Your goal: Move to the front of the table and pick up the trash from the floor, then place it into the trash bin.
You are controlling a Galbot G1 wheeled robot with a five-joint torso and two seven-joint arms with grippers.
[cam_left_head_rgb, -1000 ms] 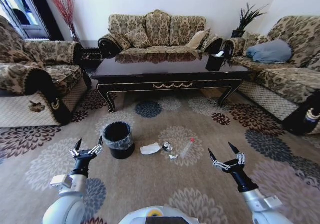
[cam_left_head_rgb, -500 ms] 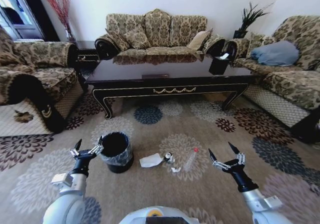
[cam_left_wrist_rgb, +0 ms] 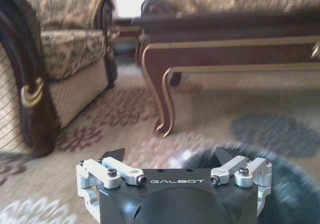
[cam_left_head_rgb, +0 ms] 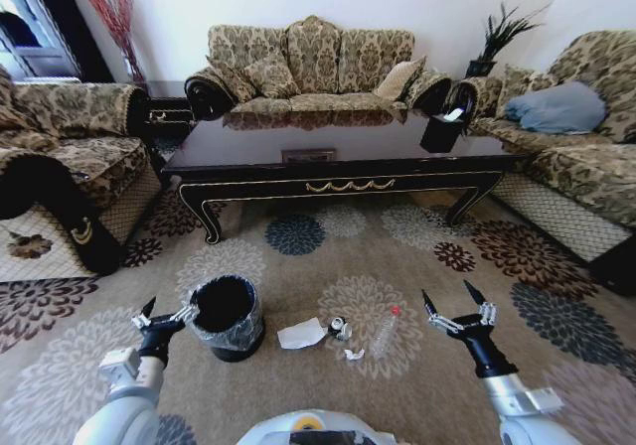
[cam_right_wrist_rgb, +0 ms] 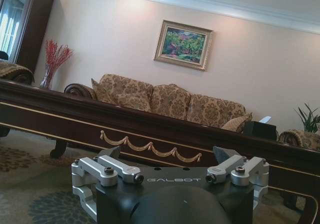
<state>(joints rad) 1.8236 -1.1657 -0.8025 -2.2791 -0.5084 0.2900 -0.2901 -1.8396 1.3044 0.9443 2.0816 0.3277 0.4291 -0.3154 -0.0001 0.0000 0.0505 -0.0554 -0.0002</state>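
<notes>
You've rolled closer since a second ago — the table [cam_left_head_rgb: 338, 162] looms larger, the bin [cam_left_head_rgb: 227, 316] sits just beside your left gripper [cam_left_head_rgb: 164, 316], the trash [cam_left_head_rgb: 338, 331] lies between it and the right gripper [cam_left_head_rgb: 455, 306] — both spread open, empty, within reach, I judge.

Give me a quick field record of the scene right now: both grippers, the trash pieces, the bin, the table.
left gripper: open, empty, held above floor just left of bin
right gripper: open, empty, right of trash
bin: upright on floor, bag-lined, left of trash
paper scrap: on floor, nearest bin
can: right of paper scrap
bottle: lying on floor, red cap toward table
white bit: near can
table: beyond trash
</notes>
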